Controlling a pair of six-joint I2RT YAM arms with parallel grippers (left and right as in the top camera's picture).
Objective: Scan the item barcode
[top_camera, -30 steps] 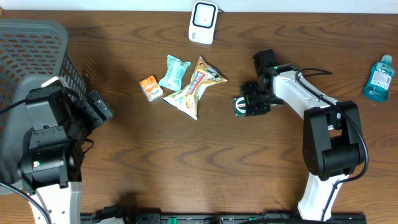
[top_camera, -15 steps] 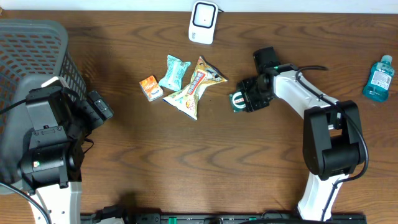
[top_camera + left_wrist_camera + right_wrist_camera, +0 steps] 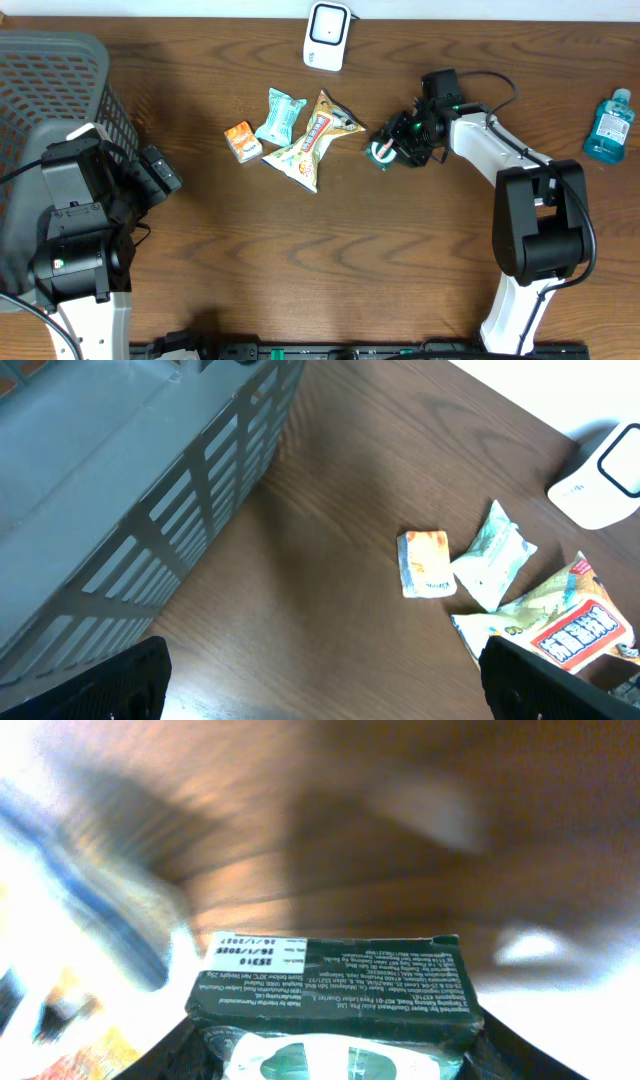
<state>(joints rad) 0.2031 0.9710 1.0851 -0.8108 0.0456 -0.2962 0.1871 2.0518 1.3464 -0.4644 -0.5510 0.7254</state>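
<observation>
Two arms, overhead: my right gripper reaches toward the far edge of the desk. My left gripper hangs near the left edge, beside the grey basket.
Item, overhead: the green carton is pinched in my right fingers. It is just right of the long snack bag and short of the white scanner, which stands at the far edge.
Bystanders, overhead: an orange packet and a teal packet lie left of the snack bag. A mouthwash bottle stands at the right edge.
Left wrist: my left fingers are spread wide with nothing between them. Basket wall and packets lie ahead.
Right wrist: the carton lies across my fingers, a face of small white print toward the lens. The background is blurred, and I cannot make out a barcode.
Handling, my guess: light, stiff cardboard that dents if squeezed hard, and glossy enough to twist in the pads.
Where to hold, my guess: two opposite narrow sides, leaving the barcode face bare to the scanner.
</observation>
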